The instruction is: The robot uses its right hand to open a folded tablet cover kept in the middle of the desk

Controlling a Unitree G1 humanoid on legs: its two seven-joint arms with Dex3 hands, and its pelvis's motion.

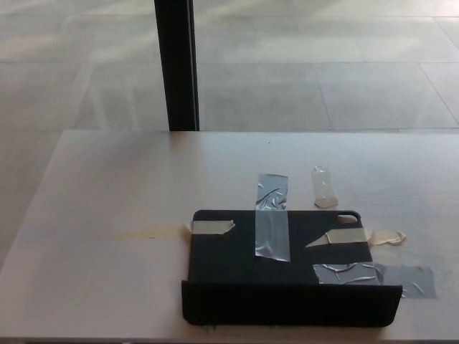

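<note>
Plainly, neither robot hand shows in the head view, so whether either one is spread, closed or holding anything cannot be told.

The cover point(287, 269) lies flat on the bench point(129, 193), near its front edge and a little right of the middle. It is dark, with a camera cutout at its far right corner and a raised fold or flap running along the near edge, which looks like the part to be lifted.

The cover is fastened down, and that seems deliberate. A grey tape strip point(272, 215) crosses the far edge onto the bench, a second grey strip point(373, 276) runs off the right side, and two beige strips, the left one point(208, 227) and the right one point(358, 236), lap over the far corners. All the tape sits on the far half and the right side. My reading is that this pins the base so it will not slide or tip when the near flap is pulled up with one hand.

A small clear piece point(324, 188), perhaps loose tape or plastic, lies just beyond the cover and apart from it.

Behind the bench stands a dark post point(177, 64) on a tiled floor point(323, 72).

Judging by the flat, shut cover, opening has not begun. The next move likely calls for the right hand to come in at the near right corner, clear of the tape.
</note>
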